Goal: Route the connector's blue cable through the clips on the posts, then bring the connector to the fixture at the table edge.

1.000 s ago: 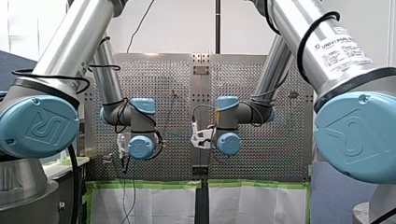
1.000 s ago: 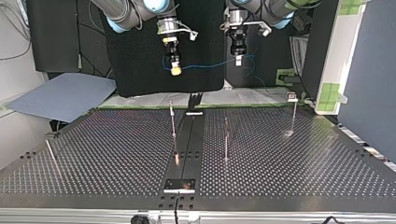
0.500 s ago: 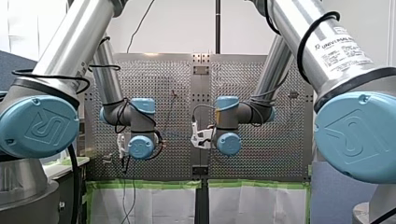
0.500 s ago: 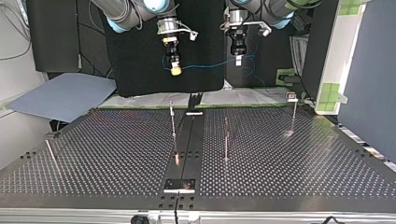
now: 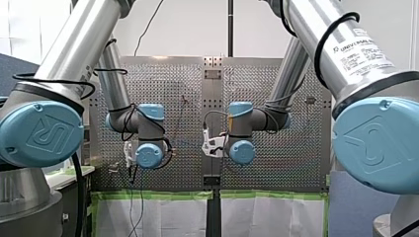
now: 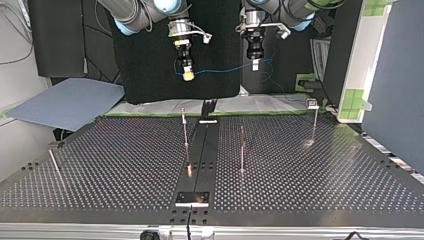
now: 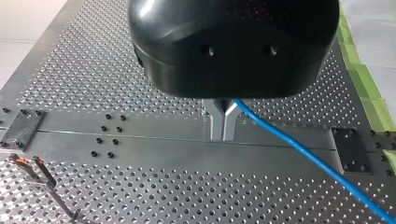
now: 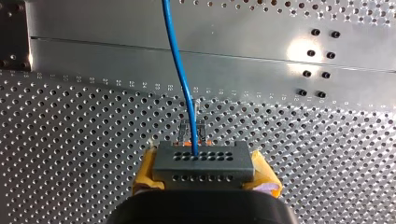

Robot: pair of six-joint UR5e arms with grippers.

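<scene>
**A:** What stands around the work?

**B:** In the top view, the perforated metal table [image 6: 310,170] carries thin upright rods. One post [image 6: 185,129] stands left of the dark centre rail [image 6: 201,150], a second post [image 6: 242,150] stands right of it, and a third post [image 6: 315,122] is farther right. A leaning rod [image 6: 54,165] is near the left edge, and a small plate [image 6: 192,198] sits at the rail's near end. Both grippers hang well above the posts, in front of a black cloth [image 6: 150,65].

**A:** And the connector?

**B:** The connector [image 8: 204,163] is a grey rectangular block with two rows of small holes. My right gripper [image 8: 204,176] pinches it between its yellow pads [image 8: 145,173]. A small metal clip [image 8: 191,127] shows just beyond it, down toward the table.

**A:** The cable?

**B:** The blue cable [image 8: 180,70] is thin and smooth and comes out of the connector's holed face. In the top view it sags across to my left gripper [image 6: 255,65] and touches no post. The left wrist view shows that gripper's metal fingers [image 7: 215,122] pressed together, nipping the cable, which runs out beside them.

**A:** Arm poses?

**B:** In the front view, my left arm [image 5: 143,123] and my right arm [image 5: 247,121] bend in toward the middle. Their wrists are side by side and their grippers point down at the table.
</scene>
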